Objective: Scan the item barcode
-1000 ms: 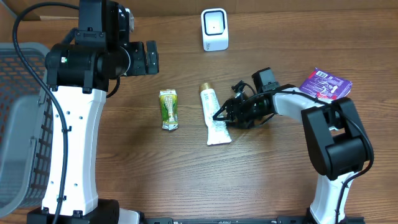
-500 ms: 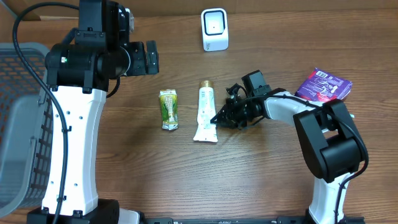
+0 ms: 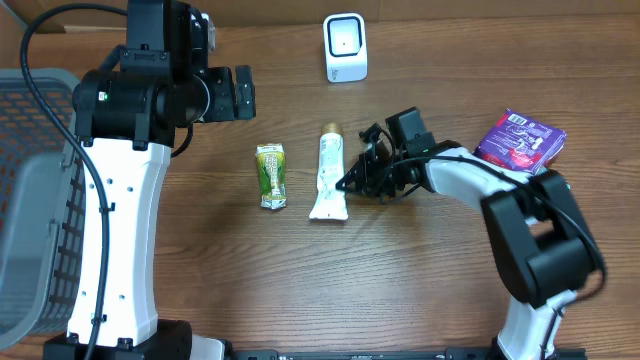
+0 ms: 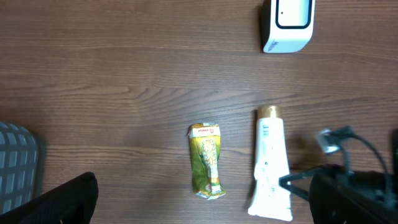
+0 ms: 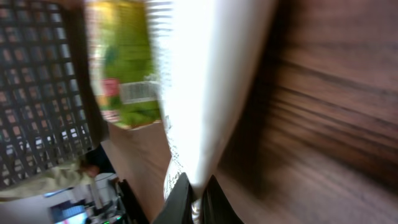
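Note:
The white tube (image 3: pixel 328 178) with a gold cap lies in the middle of the table, its flat crimped end toward the front. My right gripper (image 3: pixel 346 185) is shut on the tube's right edge near that flat end. In the right wrist view the black fingers (image 5: pixel 185 196) pinch the tube (image 5: pixel 211 93). A white scanner (image 3: pixel 345 47) stands at the back of the table. My left gripper (image 4: pixel 202 208) hangs open high above the table, holding nothing. The tube (image 4: pixel 271 165) and scanner (image 4: pixel 286 23) also show in the left wrist view. I cannot make out the barcode.
A green packet (image 3: pixel 271 176) lies just left of the tube. A purple packet (image 3: pixel 522 136) sits at the right edge. A grey mesh basket (image 3: pixel 30 200) stands at the far left. The left arm's white column rises at the front left.
My right gripper has shut on the tube's edge and pulled it left, toward the green packet, turning it straighter. The left arm has not moved.

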### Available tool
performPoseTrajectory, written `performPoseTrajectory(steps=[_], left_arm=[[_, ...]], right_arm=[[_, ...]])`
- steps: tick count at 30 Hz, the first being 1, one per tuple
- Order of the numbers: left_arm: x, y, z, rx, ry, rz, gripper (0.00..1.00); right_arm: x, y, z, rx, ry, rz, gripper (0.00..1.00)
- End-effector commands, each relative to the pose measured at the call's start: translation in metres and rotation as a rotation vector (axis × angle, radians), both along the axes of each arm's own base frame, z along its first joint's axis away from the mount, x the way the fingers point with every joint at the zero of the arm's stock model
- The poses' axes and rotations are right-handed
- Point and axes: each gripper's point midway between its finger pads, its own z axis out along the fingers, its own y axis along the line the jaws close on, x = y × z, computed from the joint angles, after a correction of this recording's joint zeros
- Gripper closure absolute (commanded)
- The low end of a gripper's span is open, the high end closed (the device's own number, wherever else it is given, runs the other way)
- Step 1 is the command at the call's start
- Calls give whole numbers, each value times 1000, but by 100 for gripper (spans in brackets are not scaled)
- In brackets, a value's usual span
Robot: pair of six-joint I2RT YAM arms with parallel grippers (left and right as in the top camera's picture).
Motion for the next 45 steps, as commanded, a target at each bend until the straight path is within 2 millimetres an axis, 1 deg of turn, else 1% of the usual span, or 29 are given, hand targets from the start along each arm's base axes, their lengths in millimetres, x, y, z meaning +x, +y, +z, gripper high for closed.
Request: performPoseTrajectory(steps=[1,5,7,9,13,19,23,25,30,33,34,36,37,38,40,41,45], left_arm=[[2,0,3,8,-12,-5,0],[2,0,3,8,-12,-5,0],[2,0,3,8,-12,-5,1],[2,0,3,8,-12,-5,1],[2,0,3,8,-12,-6,1],[2,0,3,8,-12,-6,1],[2,0,3,8,-12,-6,0],[2,0,3,8,-12,-6,0],[2,0,3,8,-12,-6,1],[2,0,3,8,-12,-6,0],[2,0,3,8,-12,-5,0],[2,0,3,8,-12,-5,0],[2,0,3,8,-12,-5,0],[2,0,3,8,-12,-6,0],[2,0,3,8,-12,-5,0],[2,0,3,8,-12,-5,1],[2,0,3,8,-12,-5,1]], right_arm=[[10,2,82,86,-257,48,96],[4,-5,134,177,-341,64,96],[1,-11,147,198,-351,61,96],[-1,-16,148,191,-331,51,96],[-10,-22,133,143,-282,61,96],[-16,-34,101,-28,-201,4,96],[-10,-60,63,-228,-191,-82,96],[-11,-68,46,-281,-176,-97,96],[-20,-71,7,-320,-88,-81,96],[-22,-69,-5,-318,-50,-68,96],[-22,-69,-7,-315,-46,-66,89],[-21,-68,-6,-314,-49,-67,69],[-20,-68,-5,-312,-53,-68,62],[-18,-68,-4,-310,-61,-68,52],[-15,-66,-2,-303,-79,-69,38],[-13,-66,-1,-300,-87,-71,32],[-4,-63,-2,-288,-124,-78,23]])
